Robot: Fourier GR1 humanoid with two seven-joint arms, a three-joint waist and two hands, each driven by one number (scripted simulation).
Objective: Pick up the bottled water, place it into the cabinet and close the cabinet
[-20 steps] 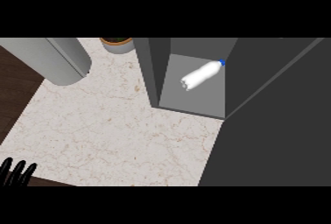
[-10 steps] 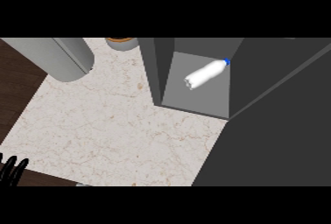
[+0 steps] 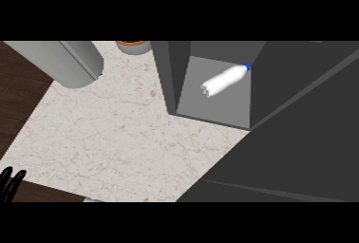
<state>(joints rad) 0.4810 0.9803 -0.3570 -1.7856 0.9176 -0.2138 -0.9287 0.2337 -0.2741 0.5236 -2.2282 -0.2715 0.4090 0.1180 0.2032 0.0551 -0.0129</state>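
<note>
Bottled water (image 3: 223, 81) is inside the cabinet (image 3: 210, 108), lying on its side on the grey shelf floor, blue cap pointing far-right, white body tilted toward near-left. Nothing touches it. So pick + place look done.

Cabinet is open: interior fully visible from above. Big dark panel (image 3: 294, 147) at right/near is prob the open door, swung out over the counter (image 3: 119, 137). Closing it is what's left, approx the last third of the task.

Left hand (image 3: 10, 182) sits at near-left edge of the view, resting, well apart from the cabinet. Only its black fingers show, straight, close together w/ slim gaps, holding nothing. Right hand not in view, so can't tell its fingers or whether it's on the door.

Other stuff: grey cylinder (image 3: 67, 59) far left, brown-rimmed item (image 3: 132, 44) at far edge, both well clear of the door
</note>
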